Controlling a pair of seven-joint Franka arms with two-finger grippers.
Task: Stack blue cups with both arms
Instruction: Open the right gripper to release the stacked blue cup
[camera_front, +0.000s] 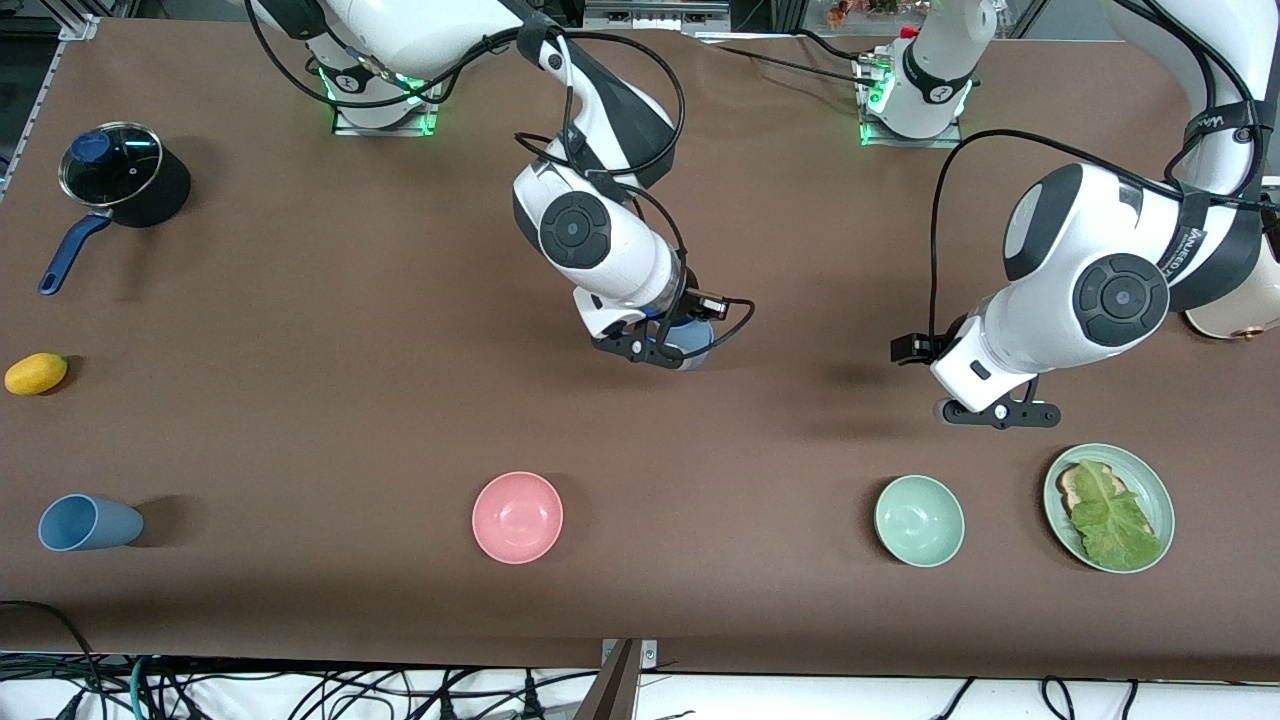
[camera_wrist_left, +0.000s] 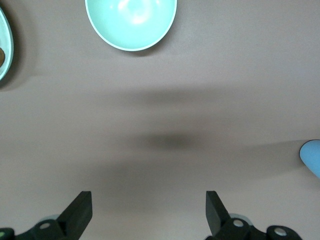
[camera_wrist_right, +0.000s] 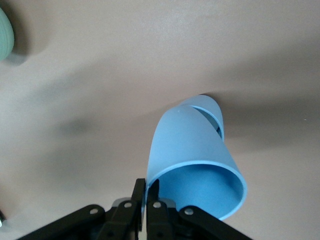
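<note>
My right gripper (camera_front: 655, 348) is over the middle of the table, shut on the rim of a blue cup (camera_front: 692, 343). In the right wrist view its fingers (camera_wrist_right: 138, 192) pinch the cup's wall (camera_wrist_right: 187, 145). The held cup is tilted, and its narrow end hangs above a second blue cup (camera_wrist_right: 211, 109). A third blue cup (camera_front: 88, 523) lies on its side near the front edge at the right arm's end. My left gripper (camera_front: 1000, 412) is open and empty above bare table (camera_wrist_left: 148, 210). A blue cup's edge (camera_wrist_left: 312, 157) shows in the left wrist view.
A pink bowl (camera_front: 517, 517), a pale green bowl (camera_front: 919, 520) and a green plate (camera_front: 1160, 495) with bread and lettuce stand along the front. The pale green bowl also shows in the left wrist view (camera_wrist_left: 131, 22). A lidded black pot (camera_front: 120, 175) and a yellow fruit (camera_front: 36, 373) are at the right arm's end.
</note>
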